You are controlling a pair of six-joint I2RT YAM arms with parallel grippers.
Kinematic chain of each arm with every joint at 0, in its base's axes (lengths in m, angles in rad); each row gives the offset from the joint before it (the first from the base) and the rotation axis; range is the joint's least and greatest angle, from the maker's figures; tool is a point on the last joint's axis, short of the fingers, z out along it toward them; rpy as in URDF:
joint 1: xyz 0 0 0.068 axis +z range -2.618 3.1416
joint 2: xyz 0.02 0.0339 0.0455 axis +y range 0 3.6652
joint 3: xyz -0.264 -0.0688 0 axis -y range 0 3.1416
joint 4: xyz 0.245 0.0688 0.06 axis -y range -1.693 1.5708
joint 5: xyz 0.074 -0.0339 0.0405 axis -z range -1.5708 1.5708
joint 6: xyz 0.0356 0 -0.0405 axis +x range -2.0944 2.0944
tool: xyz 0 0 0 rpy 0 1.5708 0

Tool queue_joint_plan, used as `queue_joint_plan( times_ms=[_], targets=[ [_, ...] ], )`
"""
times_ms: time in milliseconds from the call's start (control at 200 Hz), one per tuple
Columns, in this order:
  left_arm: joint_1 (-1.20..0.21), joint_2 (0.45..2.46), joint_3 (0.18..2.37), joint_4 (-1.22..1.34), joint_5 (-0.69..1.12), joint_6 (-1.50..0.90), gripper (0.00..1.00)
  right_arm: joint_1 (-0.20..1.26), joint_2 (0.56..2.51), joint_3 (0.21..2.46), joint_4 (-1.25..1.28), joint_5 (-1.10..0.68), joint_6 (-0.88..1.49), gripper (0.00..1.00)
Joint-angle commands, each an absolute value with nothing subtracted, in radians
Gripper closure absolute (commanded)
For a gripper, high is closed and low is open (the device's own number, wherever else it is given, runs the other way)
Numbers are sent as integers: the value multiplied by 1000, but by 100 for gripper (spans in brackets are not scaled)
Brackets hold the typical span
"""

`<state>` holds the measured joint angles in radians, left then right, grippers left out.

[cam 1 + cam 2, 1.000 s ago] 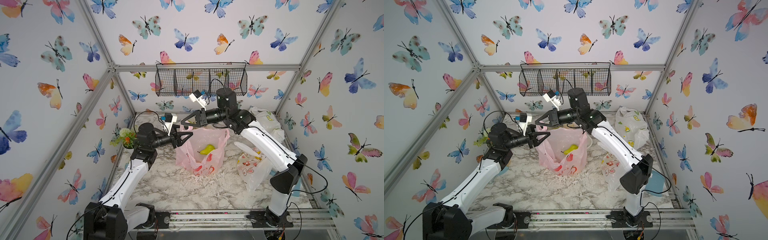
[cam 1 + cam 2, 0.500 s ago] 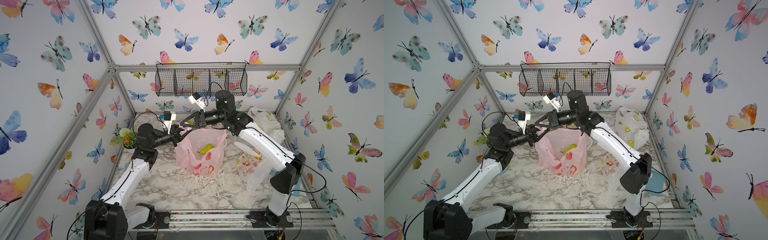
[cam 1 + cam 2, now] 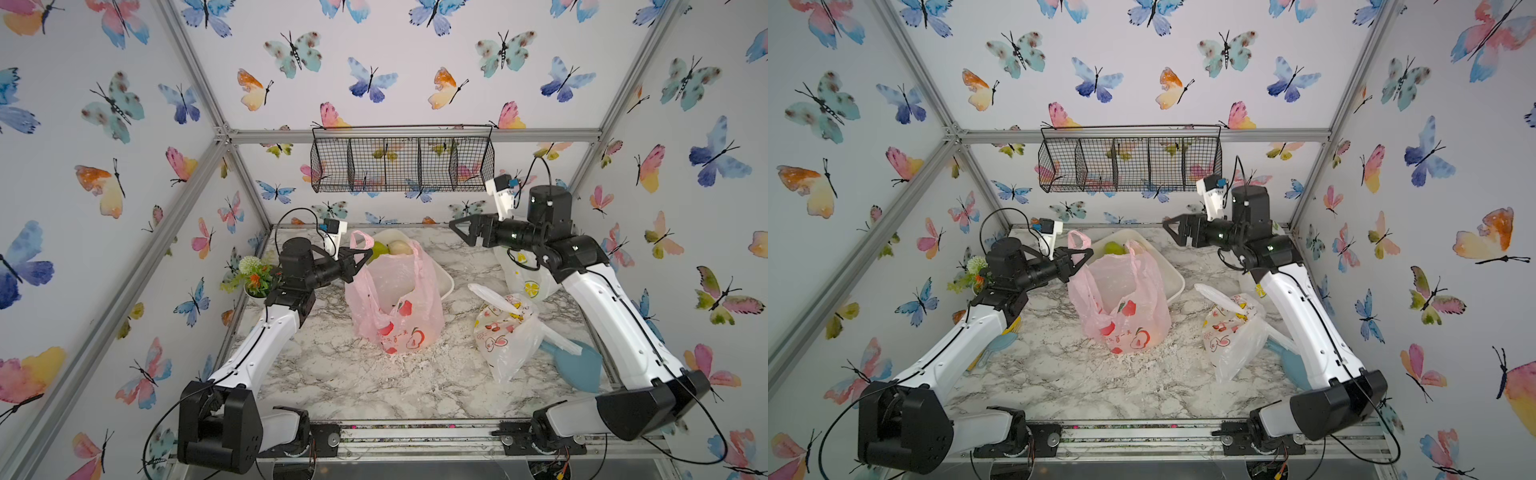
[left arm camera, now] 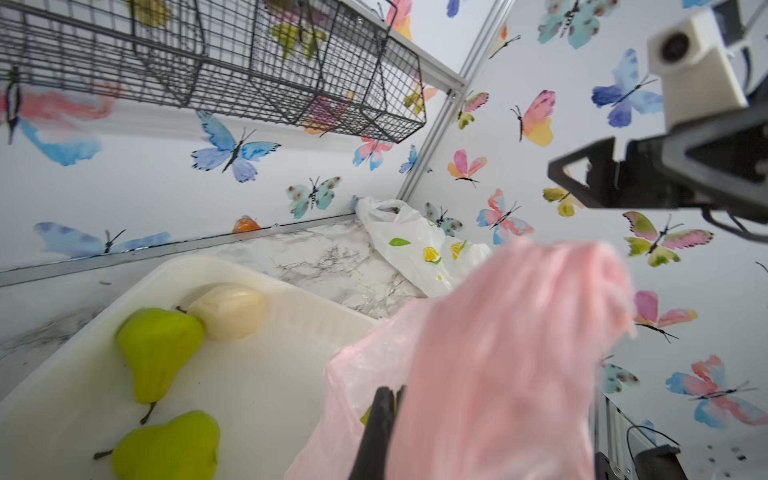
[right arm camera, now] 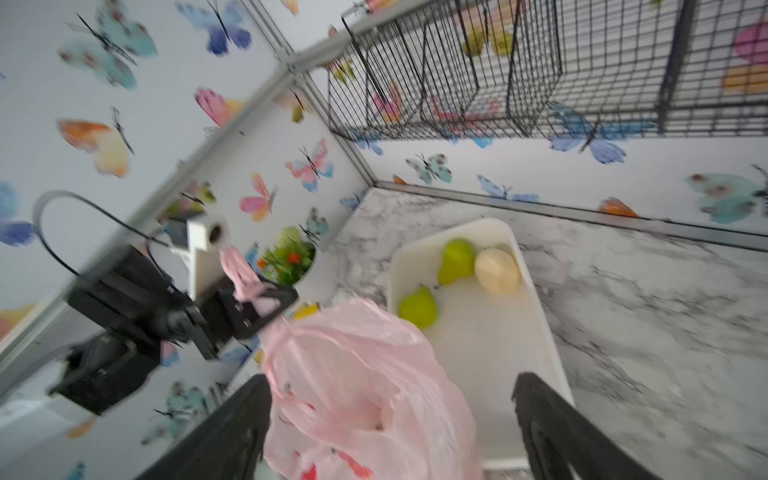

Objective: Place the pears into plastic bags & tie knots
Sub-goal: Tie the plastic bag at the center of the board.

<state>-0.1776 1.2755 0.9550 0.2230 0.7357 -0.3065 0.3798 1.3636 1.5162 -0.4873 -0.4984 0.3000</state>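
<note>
The pink plastic bag [image 3: 395, 307] with red apple prints stands mid-table, mouth up. My left gripper [image 3: 360, 257] is shut on its left handle [image 5: 243, 272], holding that strip raised; the fingertips [image 4: 386, 395] pinch pink film. My right gripper [image 3: 462, 232] hangs open and empty, high and to the right of the bag, its fingers [image 5: 253, 399] wide apart. Two green pears [image 4: 158, 349] [image 4: 166, 449] and a cream pear [image 4: 228, 309] lie in the white tray [image 3: 444, 282] behind the bag. A lemon-print bag [image 3: 528, 284] and a red-doodle bag [image 3: 503, 332] sit at the right, the latter's top gathered with strips sticking out.
A black wire basket [image 3: 401, 164] hangs on the back wall above the tray. A small flower pot [image 3: 255, 276] stands by the left arm. A blue scoop [image 3: 579, 363] lies at the right near the doodle bag. White crumbs litter the marble table [image 3: 332, 374].
My right gripper has let go of the pink bag's handle, opened, and swung away to the right. My left gripper has shut on the same handle. The bag's right side has drawn in to the left.
</note>
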Motion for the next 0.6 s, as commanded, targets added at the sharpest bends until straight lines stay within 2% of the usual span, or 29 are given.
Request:
queue_joint_plan(
  times_ms=[0, 70, 180, 240, 446, 596],
  targets=[
    [-154, 1290, 978, 134, 680, -300, 100, 399, 1270, 1296, -392, -440, 189, 2],
    [-152, 1294, 980, 136, 685, -303, 100, 451, 1190, 1154, -272, -458, 185, 2],
    [-152, 1296, 986, 143, 695, -313, 100, 677, 1117, 1007, -98, -220, 84, 2],
    [-153, 1300, 989, 142, 696, -316, 100, 745, 1128, 966, -17, -148, 46, 2],
    [-153, 1283, 979, 131, 700, -312, 100, 786, 1221, 877, 285, 41, 9, 2],
    [-152, 1275, 975, 118, 705, -301, 100, 774, 1320, 877, 387, 10, -59, 0]
  ],
)
